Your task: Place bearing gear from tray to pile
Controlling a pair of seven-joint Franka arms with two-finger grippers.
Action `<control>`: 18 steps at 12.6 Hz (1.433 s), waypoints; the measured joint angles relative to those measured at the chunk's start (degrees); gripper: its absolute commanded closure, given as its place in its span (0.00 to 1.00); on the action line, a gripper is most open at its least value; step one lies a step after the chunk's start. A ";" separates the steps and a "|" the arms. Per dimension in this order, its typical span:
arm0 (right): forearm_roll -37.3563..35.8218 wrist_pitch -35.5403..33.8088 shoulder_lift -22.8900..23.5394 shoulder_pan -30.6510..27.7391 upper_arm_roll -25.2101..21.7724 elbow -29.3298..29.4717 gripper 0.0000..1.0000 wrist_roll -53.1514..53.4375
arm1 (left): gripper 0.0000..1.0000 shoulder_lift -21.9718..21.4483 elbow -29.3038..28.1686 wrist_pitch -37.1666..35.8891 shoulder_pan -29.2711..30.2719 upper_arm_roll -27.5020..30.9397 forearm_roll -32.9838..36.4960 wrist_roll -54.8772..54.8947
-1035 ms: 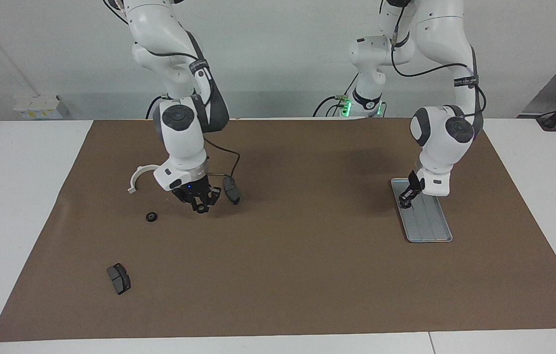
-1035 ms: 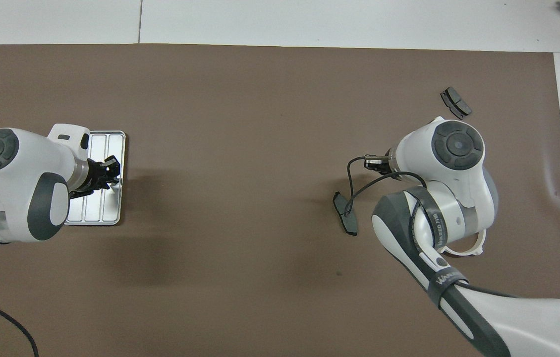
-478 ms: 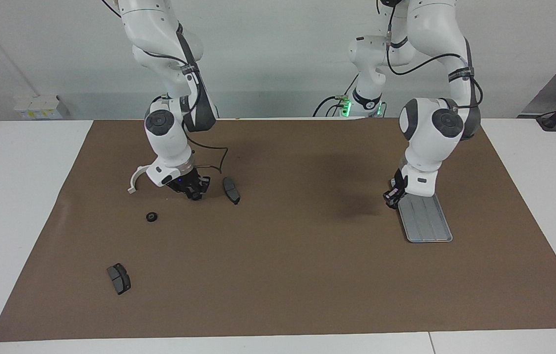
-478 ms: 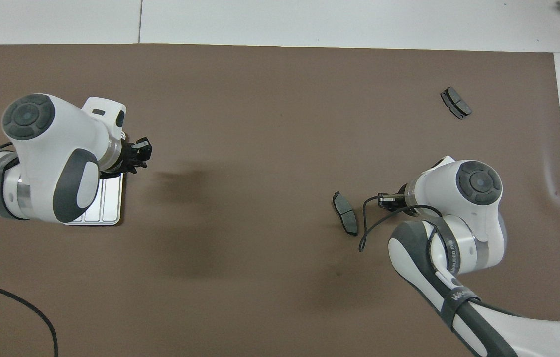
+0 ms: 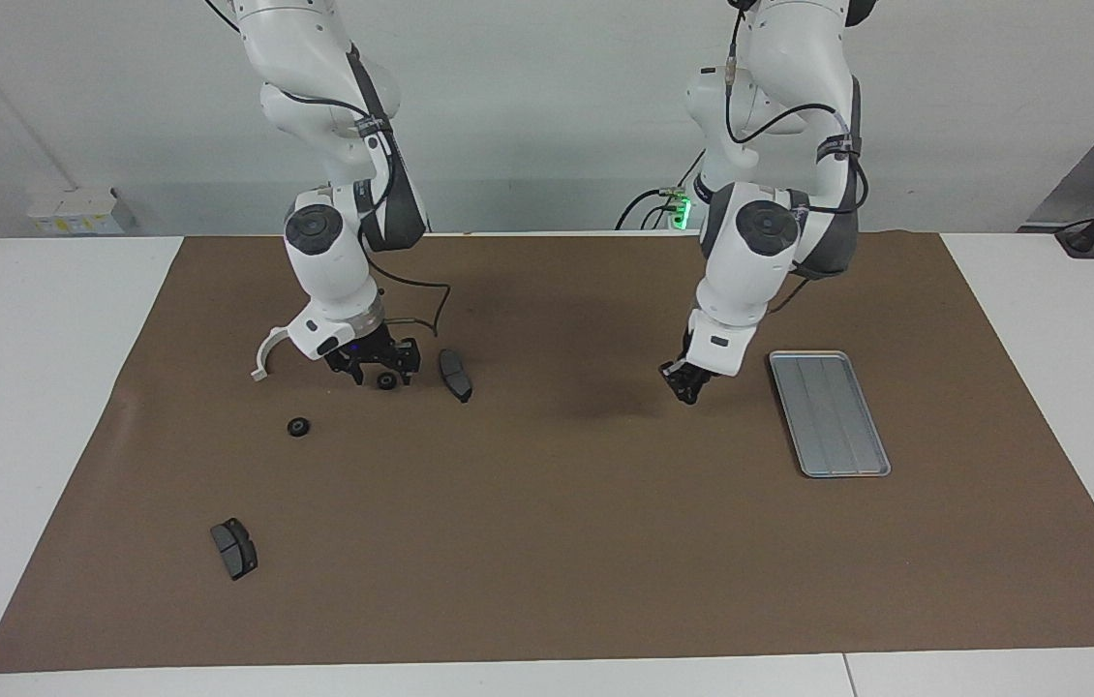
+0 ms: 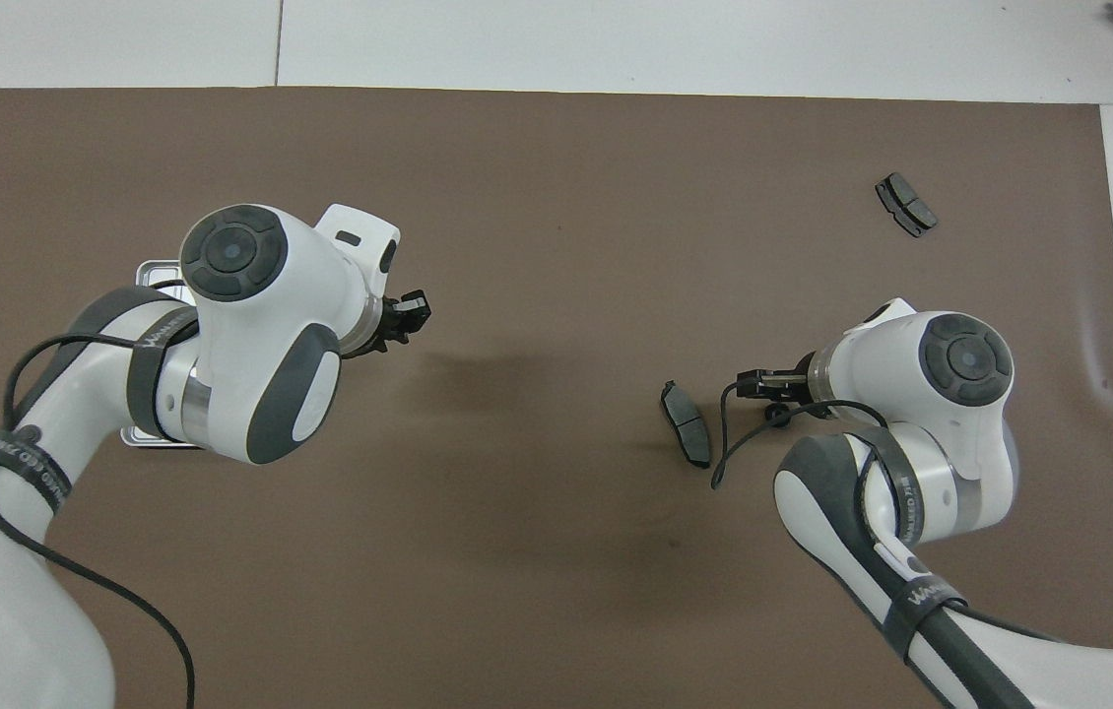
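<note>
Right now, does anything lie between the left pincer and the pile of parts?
Nothing visible does. The mat is bare between the left pincer and the pile's nearest piece, a dark curved pad. The right pincer hangs beside that pad, over a small gear.

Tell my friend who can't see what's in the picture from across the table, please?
Two white robot arms reach down over a brown mat. The right gripper is low among scattered parts, open over a small black gear, beside a white half-ring bracket and a dark curved pad. The left gripper hangs over bare mat beside an empty silver tray.
</note>
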 measured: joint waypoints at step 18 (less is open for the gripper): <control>0.06 -13.90 13.14 10.13 0.14 30.89 0.00 11.99 | 0.07 4.15 7.90 -3.70 -2.09 1.59 -0.48 3.25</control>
